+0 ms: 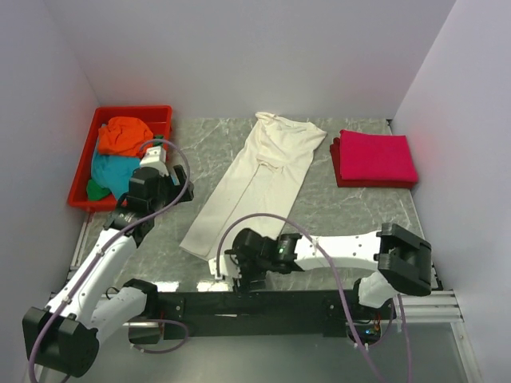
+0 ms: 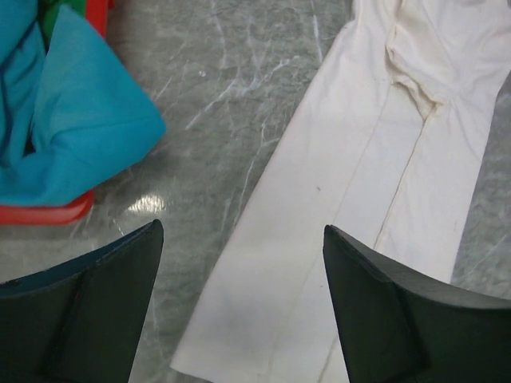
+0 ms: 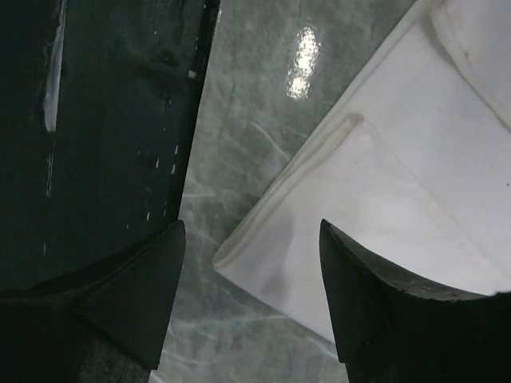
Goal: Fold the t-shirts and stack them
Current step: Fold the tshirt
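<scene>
The cream-white t-shirt (image 1: pixel 254 179) lies folded lengthwise into a long strip down the middle of the table, its hem nearest the arms. My left gripper (image 2: pixel 242 226) hangs open above the strip's left edge (image 2: pixel 359 159), holding nothing. My right gripper (image 3: pixel 251 223) is open low over the hem corner (image 3: pixel 399 159), close to the black base rail (image 3: pixel 112 120). In the top view the left gripper (image 1: pixel 160 179) is beside the tray and the right gripper (image 1: pixel 233 267) is at the hem. A folded magenta-pink t-shirt (image 1: pixel 375 155) rests at the right.
A red tray (image 1: pixel 132 110) at the back left holds an orange t-shirt (image 1: pixel 124 136) and a teal t-shirt (image 1: pixel 112 171); the teal one (image 2: pixel 72 128) spills over the tray rim (image 2: pixel 48 214). White walls close the left, back and right sides.
</scene>
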Robot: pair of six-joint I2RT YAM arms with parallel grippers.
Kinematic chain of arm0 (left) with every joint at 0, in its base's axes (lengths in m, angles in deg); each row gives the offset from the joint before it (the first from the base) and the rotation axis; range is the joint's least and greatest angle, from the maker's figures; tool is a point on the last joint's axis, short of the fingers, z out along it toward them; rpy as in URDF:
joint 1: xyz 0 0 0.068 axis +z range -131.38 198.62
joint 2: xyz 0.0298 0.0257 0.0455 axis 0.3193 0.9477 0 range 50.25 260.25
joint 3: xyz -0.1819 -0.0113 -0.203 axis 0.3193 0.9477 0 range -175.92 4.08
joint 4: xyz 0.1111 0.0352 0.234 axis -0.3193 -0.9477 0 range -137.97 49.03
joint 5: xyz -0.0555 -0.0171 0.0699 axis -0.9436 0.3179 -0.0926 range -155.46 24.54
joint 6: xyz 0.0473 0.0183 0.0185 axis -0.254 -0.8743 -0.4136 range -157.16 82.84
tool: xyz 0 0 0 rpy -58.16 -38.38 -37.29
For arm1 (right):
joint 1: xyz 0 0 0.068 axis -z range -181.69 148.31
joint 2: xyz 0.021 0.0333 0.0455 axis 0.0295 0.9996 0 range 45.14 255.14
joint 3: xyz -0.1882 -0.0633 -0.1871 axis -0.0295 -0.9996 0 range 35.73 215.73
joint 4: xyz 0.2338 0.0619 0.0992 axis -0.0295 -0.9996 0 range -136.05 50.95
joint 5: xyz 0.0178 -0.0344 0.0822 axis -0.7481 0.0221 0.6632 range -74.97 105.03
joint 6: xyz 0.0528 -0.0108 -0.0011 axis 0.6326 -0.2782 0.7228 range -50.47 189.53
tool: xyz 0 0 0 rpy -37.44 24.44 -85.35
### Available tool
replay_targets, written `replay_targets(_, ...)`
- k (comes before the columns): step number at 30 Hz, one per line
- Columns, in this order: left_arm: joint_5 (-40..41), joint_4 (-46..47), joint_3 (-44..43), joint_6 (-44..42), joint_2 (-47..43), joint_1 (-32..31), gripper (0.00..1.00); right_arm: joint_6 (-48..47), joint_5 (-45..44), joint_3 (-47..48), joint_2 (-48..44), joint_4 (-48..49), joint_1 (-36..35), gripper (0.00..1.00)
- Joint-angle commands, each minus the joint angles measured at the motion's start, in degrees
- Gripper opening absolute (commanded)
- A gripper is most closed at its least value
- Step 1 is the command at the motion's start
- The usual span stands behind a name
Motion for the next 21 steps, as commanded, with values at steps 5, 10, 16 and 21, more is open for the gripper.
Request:
replay_targets(5,-0.39,-6.32,3.47,20.97,-2.44,0.34,0.83,7.11,-12.87,-0.77,4.48,5.76,-3.66,0.75)
replay_targets(10,-4.71,-3.33,7.69,24.23,2.91,0.34,0.80,7.37,-13.67,-0.69,7.82,4.00,-3.66,0.67)
replay_targets(16,-5.32,-2.71,7.17,24.93,11.70,0.34,0.74,6.06,-14.82,-2.27,7.57,1.89,-3.66,0.42)
replay_targets(21,-7.25,-3.59,5.85,25.02,19.01,0.00,0.63,3.25,-13.94,-5.95,4.59,-0.48,-3.66,0.16)
